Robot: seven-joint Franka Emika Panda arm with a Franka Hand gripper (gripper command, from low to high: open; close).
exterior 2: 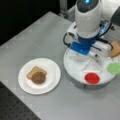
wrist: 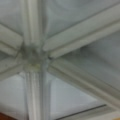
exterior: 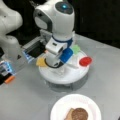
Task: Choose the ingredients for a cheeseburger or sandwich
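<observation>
Table (exterior 2: 37, 37): a grey surface is carrying everything in both front views.
Arm (exterior: 56, 22): the white Panda arm with a blue-lit top and a blue band is reaching down over the white tray, hiding most of its middle.
Divided tray (exterior 2: 75, 68): a round white raised tray is standing on the table; the wrist view is showing its white ribs (wrist: 75, 45) meeting at a hub (wrist: 32, 58), splitting it into wedge compartments.
Plate (exterior 2: 51, 80): a white round plate is sitting well apart from the tray, toward a front view's left; the same plate (exterior: 60, 107) is lying at a front view's bottom.
Sandwich so far: a tan-brown bread square (exterior 2: 33, 71) is lying on the plate with a dark brown round patty (exterior 2: 38, 78) resting on top of it, partly covering it.
Red disc (exterior 2: 92, 78): lying at the tray's rim, also showing in a front view (exterior: 85, 61).
Green leaf (exterior 2: 114, 68): sitting at the tray's edge, beside the red disc's compartment.
Yellow cheese square (exterior: 41, 62): sticking out at the tray's rim, at a front view's left.
Spare bread (exterior 2: 115, 48): a tan-brown piece is lying on the tray by the arm.
Gripper: hanging low over the tray's centre, its fingers hidden by the arm; I cannot tell how the jaws are standing.
Writing: nothing readable.
</observation>
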